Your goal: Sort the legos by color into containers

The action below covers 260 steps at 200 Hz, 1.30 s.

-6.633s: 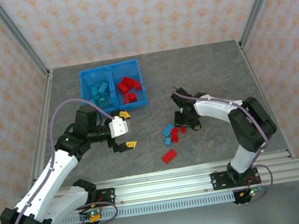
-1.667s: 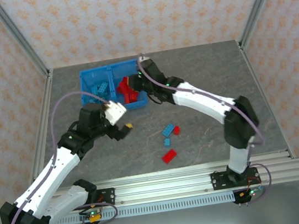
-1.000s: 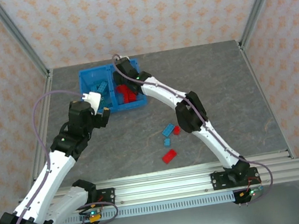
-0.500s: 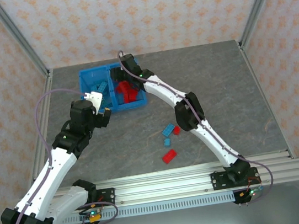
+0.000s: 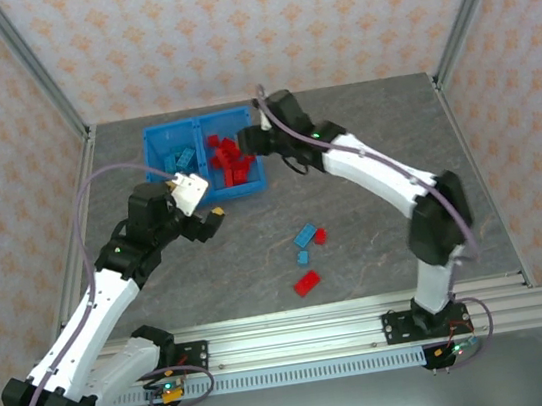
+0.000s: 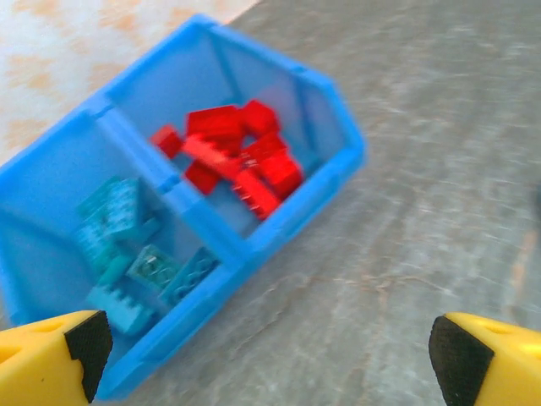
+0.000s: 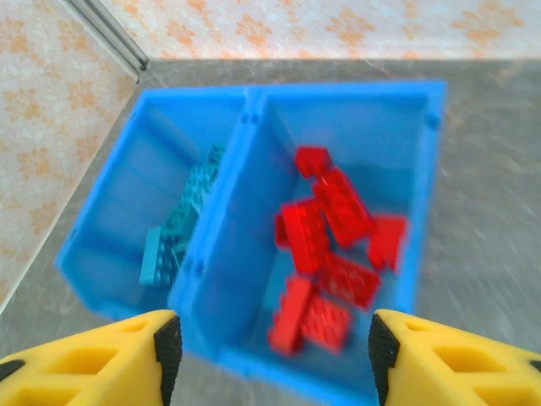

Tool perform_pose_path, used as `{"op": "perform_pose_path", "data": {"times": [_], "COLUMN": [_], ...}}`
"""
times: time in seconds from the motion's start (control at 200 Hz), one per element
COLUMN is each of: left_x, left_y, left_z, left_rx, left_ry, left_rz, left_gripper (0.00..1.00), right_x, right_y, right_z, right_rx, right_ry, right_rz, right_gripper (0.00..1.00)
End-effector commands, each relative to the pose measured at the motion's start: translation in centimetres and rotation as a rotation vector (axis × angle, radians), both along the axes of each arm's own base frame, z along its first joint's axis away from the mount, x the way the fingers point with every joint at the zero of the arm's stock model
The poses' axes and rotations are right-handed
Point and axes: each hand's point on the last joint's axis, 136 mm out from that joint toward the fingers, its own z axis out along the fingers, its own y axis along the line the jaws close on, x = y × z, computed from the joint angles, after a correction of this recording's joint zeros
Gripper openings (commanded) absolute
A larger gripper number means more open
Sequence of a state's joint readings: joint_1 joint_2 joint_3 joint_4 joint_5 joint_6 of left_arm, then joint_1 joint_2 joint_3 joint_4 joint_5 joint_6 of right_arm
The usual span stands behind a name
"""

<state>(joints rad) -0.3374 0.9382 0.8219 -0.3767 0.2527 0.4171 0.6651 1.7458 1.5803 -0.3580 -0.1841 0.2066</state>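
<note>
Table, near part, top view: four loose legos, namely a red brick, small teal brick, larger teal brick and small red brick.
Left gripper: jaws spread wide, empty, short of the bin.
Bin: wrist views resolve teal legos in one compartment, red legos in the other.
Right gripper: jaws apart, empty, at the red compartment's edge.

Patterned walls enclose a grey, seemingly stone-textured table with metal posts.
</note>
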Motion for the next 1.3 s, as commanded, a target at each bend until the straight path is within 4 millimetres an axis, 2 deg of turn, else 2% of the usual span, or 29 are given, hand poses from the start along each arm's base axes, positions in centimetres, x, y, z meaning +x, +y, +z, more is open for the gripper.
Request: {"op": "perform_pose_path", "data": {"times": [0.0, 0.125, 0.245, 0.46, 0.561, 0.756, 0.951, 1.056, 1.186, 1.296], "left_x": [-1.7, -2.6, -4.1, -5.5, -5.5, -5.3, -5.4, -5.4, -5.5, -5.5], "left_y": [-3.2, -4.3, -5.7, -6.8, -6.7, -6.3, -6.5, -6.5, -6.4, -6.4], "left_z": [0.0, -0.2, -0.2, -1.2, -1.8, -2.1, -2.1, -2.1, -2.1, -2.0], "left_rx": [-0.041, -0.055, -0.076, -0.067, -0.037, -0.009, -0.015, -0.016, -0.012, -0.01], "left_ry": [0.008, 0.035, 0.053, 0.087, 0.102, 0.099, 0.104, 0.108, 0.104, 0.101], "left_rz": [-0.233, -0.32, -0.442, -0.537, -0.534, -0.523, -0.535, -0.535, -0.533, -0.534], "left_gripper": [1.0, 1.0, 1.0, 1.0, 1.0, 1.0, 1.0, 1.0, 1.0, 1.0], "right_x": [-3.7, -8.6, -12.0, -15.8, -16.4, -16.4, -16.5, -16.5, -15.5, -14.7], "right_y": [-4.7, -8.5, -10.5, -9.0, -9.5, -11.5, -12.6, -12.6, -13.0, -13.5], "right_z": [-4.8, -8.7, -12.8, -18.7, -20.7, -22.6, -23.3, -23.4, -22.6, -22.4], "right_rx": [-0.087, -0.066, -0.064, -0.052, -0.06, -0.144, -0.173, -0.183, -0.24, -0.298], "right_ry": [0.103, 0.252, 0.39, 0.637, 0.677, 0.663, 0.644, 0.642, 0.589, 0.547], "right_rz": [-0.111, -0.214, -0.268, -0.182, -0.215, -0.292, -0.324, -0.316, -0.303, -0.299], "right_gripper": [0.63, 0.64, 0.76, 0.81, 0.76, 0.57, 0.45, 0.47, 0.57, 0.58]}}
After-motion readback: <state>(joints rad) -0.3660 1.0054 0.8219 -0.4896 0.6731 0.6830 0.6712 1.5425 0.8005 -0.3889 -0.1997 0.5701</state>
